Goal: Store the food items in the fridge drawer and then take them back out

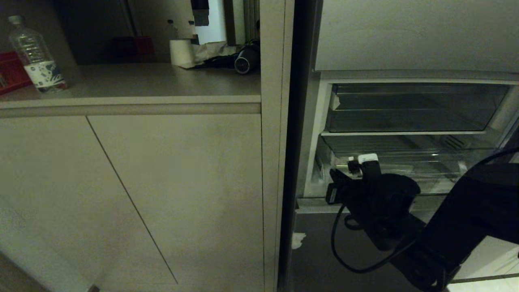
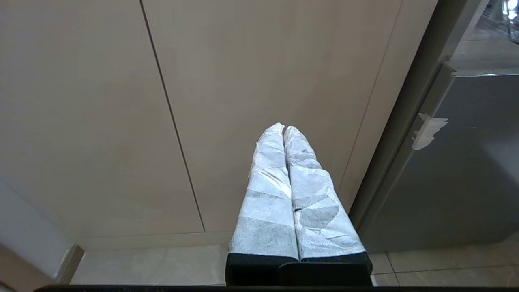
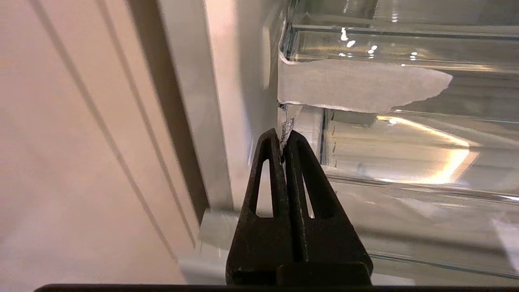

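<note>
The fridge stands open on the right of the head view, and the fridge drawer [image 1: 409, 162] is the lower clear bin in it. My right arm [image 1: 377, 194] reaches to the drawer's left front corner. In the right wrist view the right gripper [image 3: 284, 136] is shut, with a thin crinkled white tape strip [image 3: 288, 123] pinched between its tips. That strip hangs from a white tape patch [image 3: 357, 87] on the drawer's clear front [image 3: 405, 162]. The left gripper [image 2: 284, 129], with white-wrapped fingers, is shut on nothing and points at a cabinet door low near the floor. The food items are out of view.
A shallower clear bin [image 1: 405, 109] sits above the drawer. A beige cabinet [image 1: 162, 182] stands left of the fridge; its counter holds a water bottle [image 1: 36, 61], a paper roll [image 1: 180, 52] and dark clutter. A dark grey panel [image 1: 316, 251] lies below the drawer.
</note>
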